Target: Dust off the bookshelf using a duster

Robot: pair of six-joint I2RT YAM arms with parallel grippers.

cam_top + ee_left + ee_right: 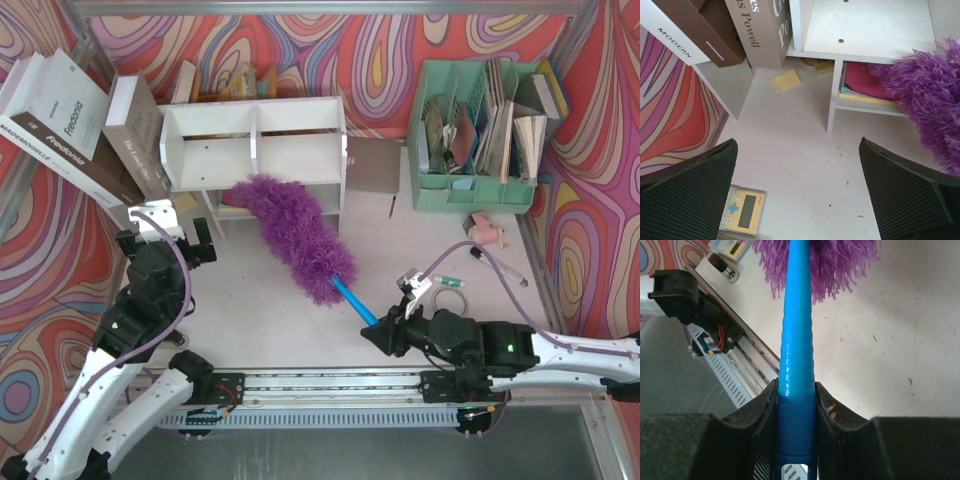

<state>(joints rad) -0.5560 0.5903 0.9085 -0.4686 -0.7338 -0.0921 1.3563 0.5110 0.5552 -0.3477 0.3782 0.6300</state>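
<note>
Right hand (796,390), near the tabletop's (420,240) near edge, is clamped on the blue handle of the duster (295,235). Its purple head slants toward the bookshelf (290,155) at the far-left, and the tip seems to touch the lower tier. Left hand (170,225) hangs spread wide, holding nothing.

Overhead view looks down on the table (270,320); both close wrist views share the duster (295,235).
</note>
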